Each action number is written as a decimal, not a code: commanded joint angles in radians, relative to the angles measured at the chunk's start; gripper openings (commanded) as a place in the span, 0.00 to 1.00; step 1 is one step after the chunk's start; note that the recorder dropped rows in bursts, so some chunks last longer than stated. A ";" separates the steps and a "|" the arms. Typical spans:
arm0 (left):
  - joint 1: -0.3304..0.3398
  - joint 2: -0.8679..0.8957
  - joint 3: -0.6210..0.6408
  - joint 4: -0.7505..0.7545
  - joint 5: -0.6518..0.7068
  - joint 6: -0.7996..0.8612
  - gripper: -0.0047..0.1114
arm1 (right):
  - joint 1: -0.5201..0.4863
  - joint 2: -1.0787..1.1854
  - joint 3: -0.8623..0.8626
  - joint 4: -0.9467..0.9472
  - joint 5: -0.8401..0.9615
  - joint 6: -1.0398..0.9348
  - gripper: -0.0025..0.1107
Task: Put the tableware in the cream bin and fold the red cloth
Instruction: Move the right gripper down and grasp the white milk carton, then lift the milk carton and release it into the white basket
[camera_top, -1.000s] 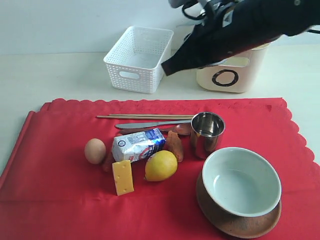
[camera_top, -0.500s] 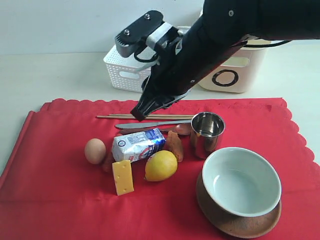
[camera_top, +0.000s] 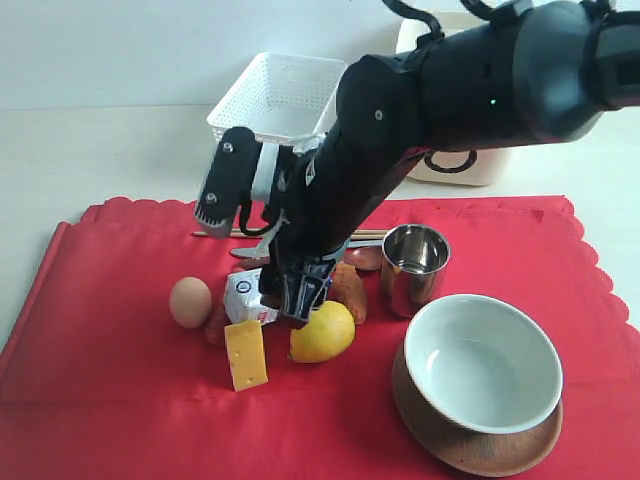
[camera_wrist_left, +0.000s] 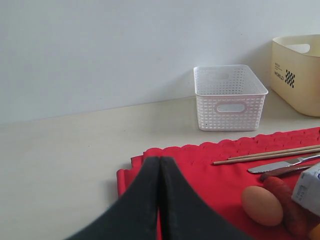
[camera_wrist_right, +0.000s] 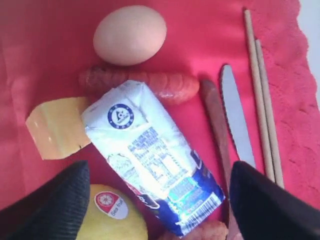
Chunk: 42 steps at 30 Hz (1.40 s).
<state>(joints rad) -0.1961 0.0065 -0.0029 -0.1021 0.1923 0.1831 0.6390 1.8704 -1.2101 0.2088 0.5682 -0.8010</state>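
Note:
The red cloth (camera_top: 120, 380) lies flat across the table. On it, a pale bowl (camera_top: 483, 362) rests on the wooden plate (camera_top: 470, 445), behind which stands the steel cup (camera_top: 414, 265). Chopsticks (camera_wrist_right: 260, 90), knife (camera_wrist_right: 236, 120) and dark spoon (camera_wrist_right: 216, 125) lie side by side. My right gripper (camera_top: 290, 295) hangs open low over the milk carton (camera_wrist_right: 150, 160), one finger on either side of it, touching nothing. The arm hides most of the cream bin (camera_top: 470, 165). My left gripper (camera_wrist_left: 160, 160) is shut and empty over the cloth's corner.
A white perforated basket (camera_top: 275, 105) stands behind the cloth beside the bin. Egg (camera_top: 190, 301), cheese wedge (camera_top: 245, 354), lemon (camera_top: 322, 332) and sausage (camera_wrist_right: 150, 82) crowd around the carton. Bare pale tabletop (camera_wrist_left: 60, 150) lies beyond the cloth.
My right arm has swung down from above the bins, past the chopsticks, to hang low over the carton and lemon. Nothing on the cloth has moved.

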 joint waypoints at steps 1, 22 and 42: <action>-0.006 -0.006 0.003 -0.001 -0.001 -0.004 0.05 | 0.000 0.063 -0.008 0.006 -0.025 -0.194 0.68; -0.006 -0.006 0.003 -0.001 -0.001 -0.002 0.05 | 0.000 -0.009 -0.008 0.045 -0.224 -0.136 0.02; -0.006 -0.006 0.003 -0.001 -0.001 -0.005 0.05 | -0.117 0.217 -0.222 0.238 -0.990 0.276 0.02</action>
<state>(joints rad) -0.1961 0.0065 -0.0029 -0.1021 0.1923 0.1831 0.5484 2.0456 -1.3754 0.4454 -0.4243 -0.6128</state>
